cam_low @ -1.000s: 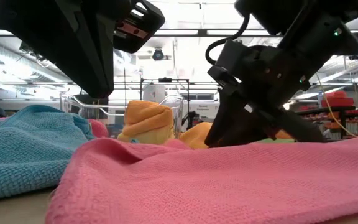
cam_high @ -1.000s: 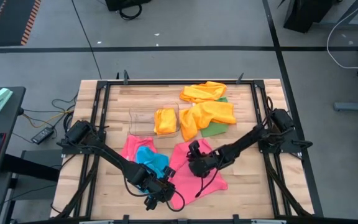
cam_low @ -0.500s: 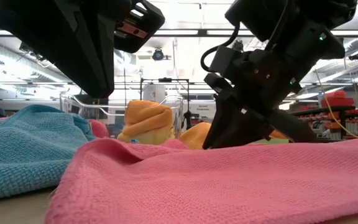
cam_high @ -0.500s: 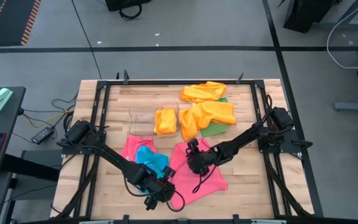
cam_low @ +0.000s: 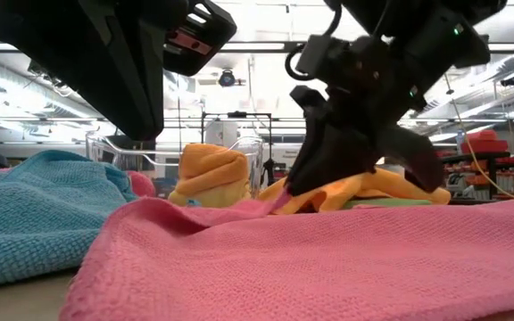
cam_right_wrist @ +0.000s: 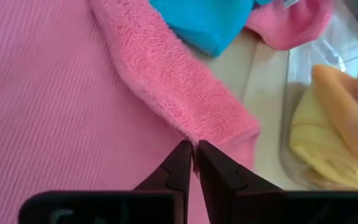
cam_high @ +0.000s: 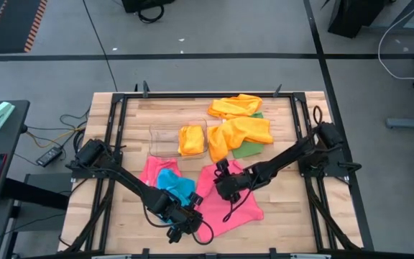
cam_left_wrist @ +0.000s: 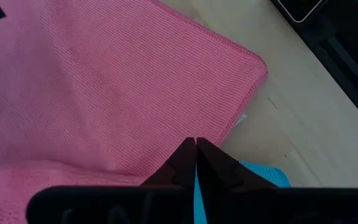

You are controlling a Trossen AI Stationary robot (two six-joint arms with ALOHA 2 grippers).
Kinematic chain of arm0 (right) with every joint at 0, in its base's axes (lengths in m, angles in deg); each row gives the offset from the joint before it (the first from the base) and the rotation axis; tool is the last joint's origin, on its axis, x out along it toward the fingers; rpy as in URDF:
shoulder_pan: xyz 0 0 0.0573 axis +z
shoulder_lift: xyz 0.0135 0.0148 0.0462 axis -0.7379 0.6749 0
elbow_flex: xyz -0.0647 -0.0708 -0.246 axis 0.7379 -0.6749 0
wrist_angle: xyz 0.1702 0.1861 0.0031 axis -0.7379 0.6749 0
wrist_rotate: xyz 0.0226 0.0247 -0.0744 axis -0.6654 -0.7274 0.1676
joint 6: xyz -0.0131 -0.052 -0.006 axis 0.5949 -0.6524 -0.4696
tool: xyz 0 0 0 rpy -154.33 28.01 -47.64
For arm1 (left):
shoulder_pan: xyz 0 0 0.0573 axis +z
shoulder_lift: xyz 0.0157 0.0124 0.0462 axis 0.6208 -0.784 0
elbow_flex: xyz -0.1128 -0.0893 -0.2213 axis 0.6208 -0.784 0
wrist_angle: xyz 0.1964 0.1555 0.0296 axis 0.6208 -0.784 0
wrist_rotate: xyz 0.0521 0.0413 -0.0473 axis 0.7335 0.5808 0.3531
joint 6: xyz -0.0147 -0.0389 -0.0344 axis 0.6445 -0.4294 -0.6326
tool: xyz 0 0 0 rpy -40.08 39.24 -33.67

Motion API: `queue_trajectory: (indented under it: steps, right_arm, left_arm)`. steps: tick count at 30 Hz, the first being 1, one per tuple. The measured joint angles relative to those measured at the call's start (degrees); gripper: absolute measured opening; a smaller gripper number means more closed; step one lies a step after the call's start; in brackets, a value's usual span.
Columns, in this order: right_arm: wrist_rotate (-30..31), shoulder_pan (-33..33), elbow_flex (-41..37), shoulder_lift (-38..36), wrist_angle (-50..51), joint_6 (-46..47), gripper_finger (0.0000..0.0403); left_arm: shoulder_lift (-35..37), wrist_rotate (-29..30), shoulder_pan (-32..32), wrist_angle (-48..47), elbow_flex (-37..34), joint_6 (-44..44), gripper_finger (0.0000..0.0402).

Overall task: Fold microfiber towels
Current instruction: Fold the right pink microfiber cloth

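Note:
A pink microfiber towel [cam_high: 230, 203] lies spread on the wooden table's near middle. My left gripper [cam_high: 187, 224] is shut on nothing above its near left edge. At the towel's far left edge my right gripper [cam_high: 221, 188] is shut on it. A blue towel [cam_high: 175, 184] rests on a second pink towel [cam_high: 149, 173] to the left. Orange towels [cam_high: 240, 132] lie piled over a green one [cam_high: 250, 150] at the back. A folded yellow-orange towel [cam_high: 191, 139] sits in the clear bin [cam_high: 165, 141]. My left gripper hovers above the pink towel's near left edge [cam_left_wrist: 166, 163] with its two shut fingers empty, slanting down from the table's left. The towel lies flat ahead of the fingers, out to its corner [cam_left_wrist: 257, 65]. My right gripper pinches the pink towel's far left edge [cam_right_wrist: 189, 133] at a fluffy, rolled-over fold between its two fingers, slanting down from the table's right. That edge [cam_low: 280, 201] is raised a little off the table. The remainder of the towel stays flat.
The table's black frame rails [cam_high: 192, 96] run along its far and side edges. Bare wood [cam_high: 293, 216] shows to the right of the pink towel. Both arms reach inward across the near half of the table.
My right gripper has risen a little and shifted slightly toward the table's left, drawing the pink towel's far left edge up with it. The rest of that towel has stayed flat.

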Motion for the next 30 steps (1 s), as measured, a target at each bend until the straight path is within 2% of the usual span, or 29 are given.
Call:
queue_trajectory:
  steps: [5, 9, 13, 16, 21, 26, 30]
  right_arm:
    - [-1.74, -0.13, 1.12, -0.38, 2.94, -0.15, 0.0009]
    - [-4.15, -0.89, 1.12, -0.35, 2.94, 1.34, 0.0005]
    - [-3.97, -1.07, 1.12, -0.35, 2.82, 1.09, 0.0003]
    - [-1.59, -0.88, 1.12, -1.14, 3.88, 0.12, 0.0002]
    - [2.96, -0.68, 1.12, -6.27, 8.23, -0.77, 0.0002]
    - [3.23, -1.17, 0.73, -12.52, 16.24, 1.17, 0.0001]
    - [3.28, -1.6, -0.2, -14.84, 22.15, 3.34, 0.0001]
  left_arm:
    - [0.0, 0.0, -0.02, -0.03, 0.0, -0.02, 0.0013]
    - [0.0, -0.01, -0.02, 0.0, 0.0, 0.22, 0.0016]
    - [0.0, -0.01, 0.0, -0.02, 0.0, 0.22, 0.0023]
    - [0.0, -0.01, -0.02, -0.02, 0.0, 0.24, 0.0022]
    - [0.0, 0.0, -0.01, -0.04, 0.0, 0.05, 0.0013]
    - [0.0, -0.02, -0.01, -0.06, 0.0, -0.01, 0.0015]
    - [0.0, -0.01, -0.01, -0.03, 0.0, -0.02, 0.0025]
